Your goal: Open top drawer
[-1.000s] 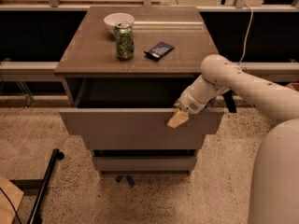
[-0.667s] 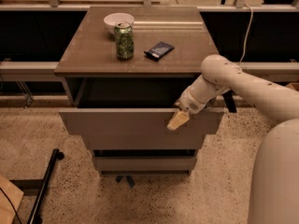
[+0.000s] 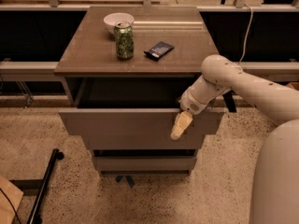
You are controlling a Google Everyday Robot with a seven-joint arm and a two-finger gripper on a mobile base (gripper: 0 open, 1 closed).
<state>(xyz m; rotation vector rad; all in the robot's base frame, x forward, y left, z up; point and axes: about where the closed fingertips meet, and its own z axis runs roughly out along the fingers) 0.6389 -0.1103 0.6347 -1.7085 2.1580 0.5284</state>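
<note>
Top drawer (image 3: pixel 135 127) is pulled well out of the cabinet. Its flat grey front sits forward of the cabinet top (image 3: pixel 187 55), with a dark gap of open box showing behind the front's upper edge. It looks most of the way open, possibly fully, but the rails and the back of the box are hidden, so I can't tell how much travel is left.

The gripper (image 3: pixel 180 125) is at the upper edge of the drawer front, right of centre. Its pale tip hangs down over the outside face of the panel. It is open, not clamped on the edge. The arm (image 3: pixel 243 85) reaches in from the right.

Judgement: the main pull is done. What's left is at most a short further pull, then backing off.

On the cabinet top, a green can (image 3: pixel 124 41), a white bowl (image 3: pixel 118 20) just behind it, and a dark flat packet (image 3: pixel 159 50) beside the can are all upright and undisturbed. The lower drawer front (image 3: pixel 145 163) is closed.
</note>
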